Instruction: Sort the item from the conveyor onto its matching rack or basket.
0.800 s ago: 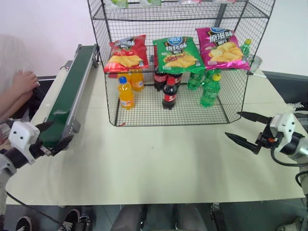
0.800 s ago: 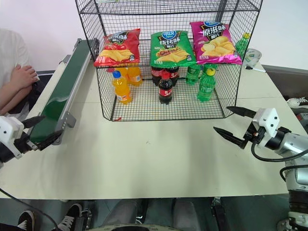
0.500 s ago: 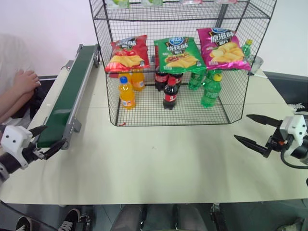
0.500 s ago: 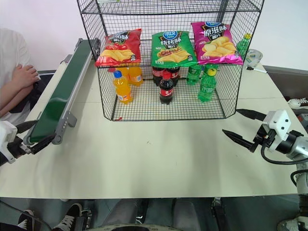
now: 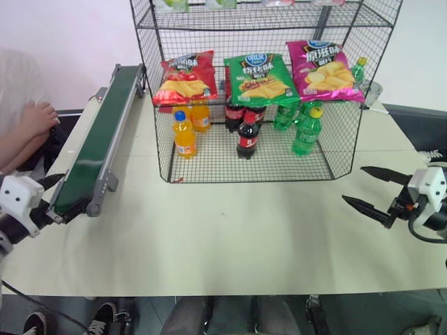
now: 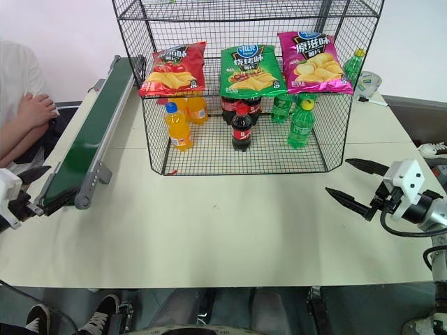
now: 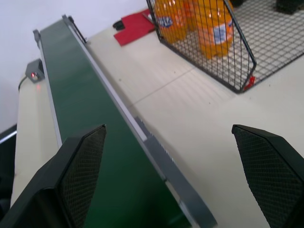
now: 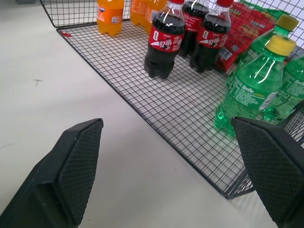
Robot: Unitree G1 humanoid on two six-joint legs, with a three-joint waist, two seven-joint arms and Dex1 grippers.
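Observation:
The item, a red chip bag (image 5: 185, 77), lies on the middle tier of the black wire rack (image 5: 335, 150), at its left end. The dark green conveyor (image 5: 105, 132) runs along the table's left side with nothing on its belt. At the belt's near end my left gripper (image 5: 52, 200) stands open and empty; in the left wrist view its fingers (image 7: 80, 166) straddle the belt's rail. My right gripper (image 5: 354, 183) hangs open and empty over the table, in front of the rack's right corner. The right wrist view looks between its fingers (image 8: 76, 161) at the rack floor.
Beside the red bag lie a green chip bag (image 5: 257, 75) and a magenta one (image 5: 323, 68). Orange soda bottles (image 5: 184, 134), cola bottles (image 5: 246, 135) and green bottles (image 5: 304, 130) stand on the bottom tier. A person's hand (image 5: 35, 117) rests left of the conveyor.
Both arms have shifted slightly outward: the left gripper has moved left, still at the conveyor's near end, and the right gripper has moved right. Both stay open.

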